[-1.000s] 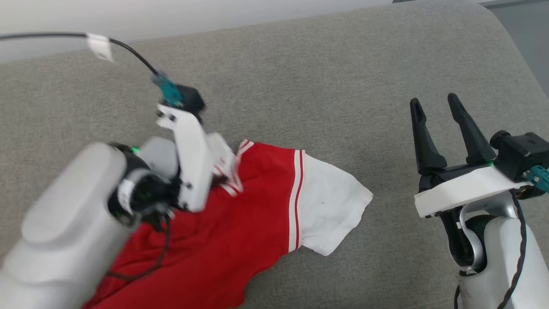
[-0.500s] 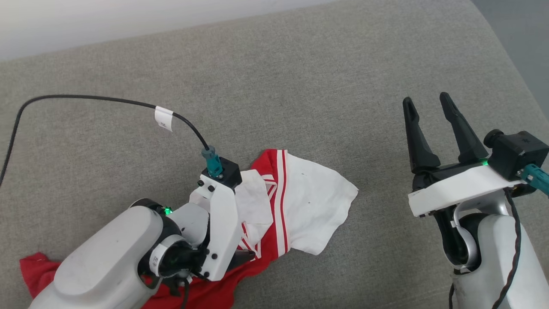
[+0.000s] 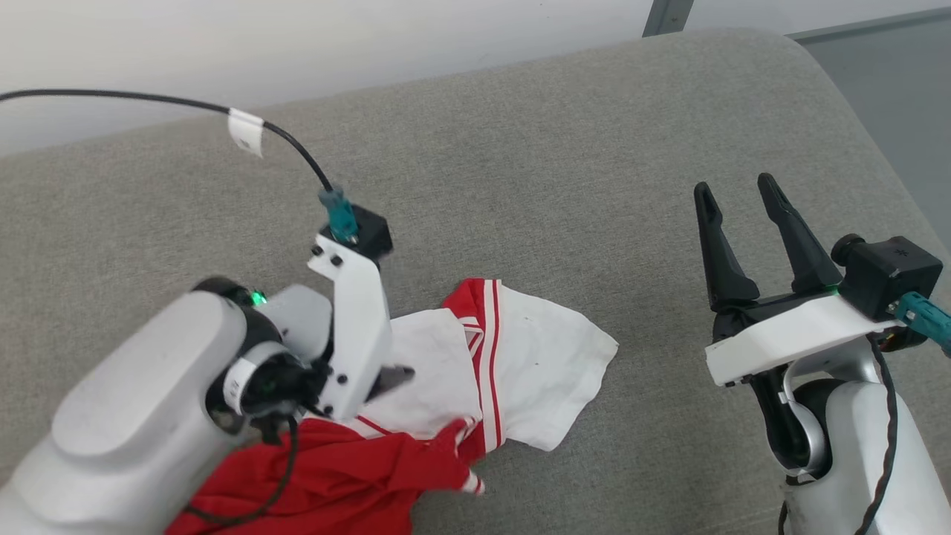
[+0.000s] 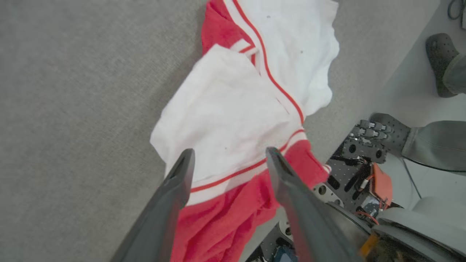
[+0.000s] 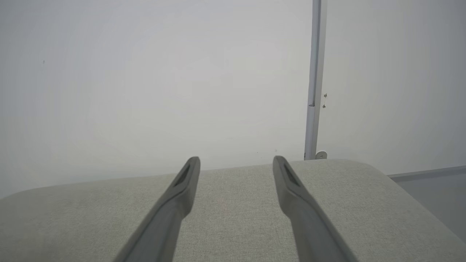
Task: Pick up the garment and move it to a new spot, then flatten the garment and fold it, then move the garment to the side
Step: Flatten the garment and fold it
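Markings: a white tag (image 3: 245, 132) on the black cable (image 3: 148, 99) leading to the left wrist carries print too small to read. The shirt (image 3: 475, 371) lies crumpled on the grey cushion (image 3: 557, 148), at 6 to 7 o'clock in the head view. Its long axis there runs from 8 o'clock to 2 o'clock. The bunched red body (image 3: 334, 483) is at the 8 o'clock end, partly hidden by the left forearm. The two white sleeves, edged in red-and-white stripes, are at the 2 o'clock end. One sleeve (image 3: 550, 371) spreads flat toward 3 o'clock; the other (image 4: 225, 109) lies partly over it. The left end effector (image 4: 227, 154) is released, fingers spread wide above the upper sleeve and gripping nothing; whether the tips touch the cloth cannot be told. The right end effector (image 3: 733, 183) is likewise released and empty, at 3 o'clock in the head view and well apart from the shirt, fingers pointing to 12 o'clock toward the white wall (image 5: 145, 72). In the left wrist view a dark shoe (image 4: 438, 62) stands on the floor at 2 o'clock.
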### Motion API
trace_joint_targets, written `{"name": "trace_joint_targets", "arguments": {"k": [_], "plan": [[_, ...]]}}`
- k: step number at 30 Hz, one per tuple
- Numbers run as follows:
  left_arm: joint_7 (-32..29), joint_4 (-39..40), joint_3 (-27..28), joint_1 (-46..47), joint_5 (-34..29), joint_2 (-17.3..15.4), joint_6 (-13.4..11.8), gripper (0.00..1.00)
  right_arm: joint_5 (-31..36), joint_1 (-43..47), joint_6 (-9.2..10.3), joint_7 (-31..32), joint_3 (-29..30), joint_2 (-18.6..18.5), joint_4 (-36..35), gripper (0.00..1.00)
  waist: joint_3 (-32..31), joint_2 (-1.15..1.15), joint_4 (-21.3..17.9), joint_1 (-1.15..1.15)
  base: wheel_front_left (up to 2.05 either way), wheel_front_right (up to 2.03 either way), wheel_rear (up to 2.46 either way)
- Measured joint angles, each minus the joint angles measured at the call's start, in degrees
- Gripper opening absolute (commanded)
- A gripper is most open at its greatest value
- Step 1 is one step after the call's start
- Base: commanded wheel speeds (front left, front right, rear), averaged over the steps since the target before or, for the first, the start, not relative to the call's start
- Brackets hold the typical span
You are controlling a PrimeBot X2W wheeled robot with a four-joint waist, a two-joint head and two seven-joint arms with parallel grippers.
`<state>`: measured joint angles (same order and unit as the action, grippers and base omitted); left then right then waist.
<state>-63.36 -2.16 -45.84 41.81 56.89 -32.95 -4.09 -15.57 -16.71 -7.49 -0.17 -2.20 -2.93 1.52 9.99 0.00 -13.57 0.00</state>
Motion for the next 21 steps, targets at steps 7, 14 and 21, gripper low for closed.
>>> {"name": "trace_joint_targets", "arguments": {"k": [7,14,21], "plan": [[5.2,-7.2,0.7,2.6,-2.5,0.1,4.2,1.0,0.0,0.1,0.0,0.5,-0.6,0.0,-1.1,1.0,0.3,0.0,-1.0,0.0,0.0,0.0,0.0],[7.1,-16.2,0.9,2.6,-2.3,0.8,6.1,1.0,-0.2,0.2,0.0,0.6,-0.4,0.0,-1.7,1.0,2.1,0.0,-2.5,0.0,0.0,0.0,0.0],[6.4,-20.8,0.1,2.6,-2.0,1.4,6.4,1.0,-0.5,0.1,0.0,0.2,-0.2,0.0,-1.6,1.0,3.6,0.0,-2.9,0.0,0.0,0.0,0.0]]}}
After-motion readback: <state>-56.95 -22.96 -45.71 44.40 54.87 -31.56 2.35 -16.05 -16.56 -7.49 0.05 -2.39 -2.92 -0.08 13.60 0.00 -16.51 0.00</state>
